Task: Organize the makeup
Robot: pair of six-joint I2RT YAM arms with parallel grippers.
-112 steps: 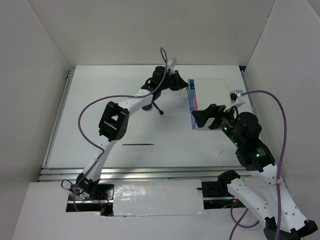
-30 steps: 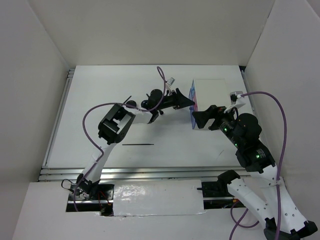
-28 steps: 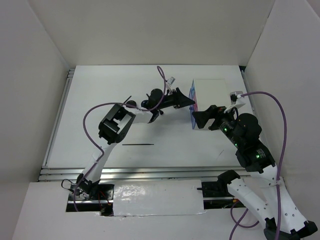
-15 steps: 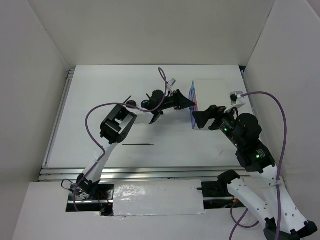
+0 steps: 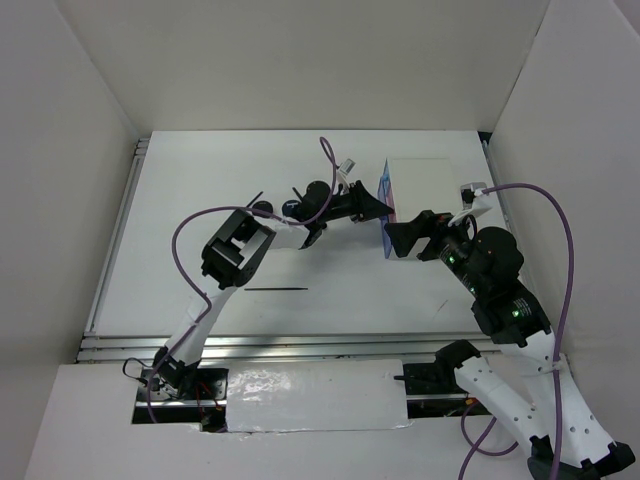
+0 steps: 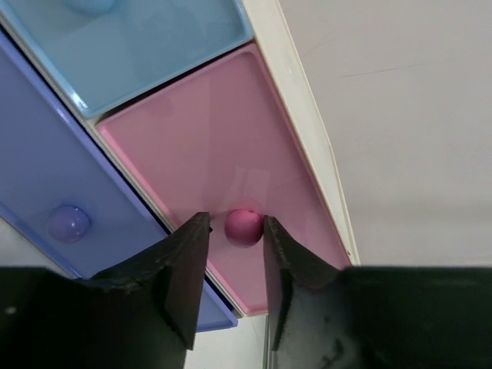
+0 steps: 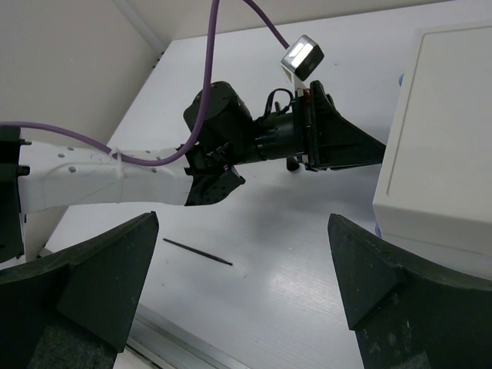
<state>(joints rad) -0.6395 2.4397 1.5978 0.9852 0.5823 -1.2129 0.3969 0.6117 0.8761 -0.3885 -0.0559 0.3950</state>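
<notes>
My left gripper (image 6: pixel 237 221) is at the front of the white drawer box (image 5: pixel 430 185), closing on the round pink knob (image 6: pixel 243 227) of the pink drawer (image 6: pixel 223 146). The knob sits between the fingertips, against the right one. In the top view this gripper (image 5: pixel 378 208) points right at the box's drawer face. A thin black pencil (image 5: pixel 275 289) lies on the table in front of the left arm, the same pencil (image 7: pixel 197 252) showing in the right wrist view. A round black compact (image 5: pixel 262 208) lies behind the left arm. My right gripper (image 5: pixel 405 235) hovers open and empty beside the box.
A light blue drawer (image 6: pixel 131 46) and a purple-blue drawer with its knob (image 6: pixel 68 224) sit next to the pink one. Another short dark stick (image 5: pixel 443 305) lies near the left arm. White walls enclose the table (image 5: pixel 200 260) on three sides.
The left jaws have opened and are now closing round the pink knob. Before that the left gripper came across from the box's far corner to the drawer face. The right arm has not moved.
</notes>
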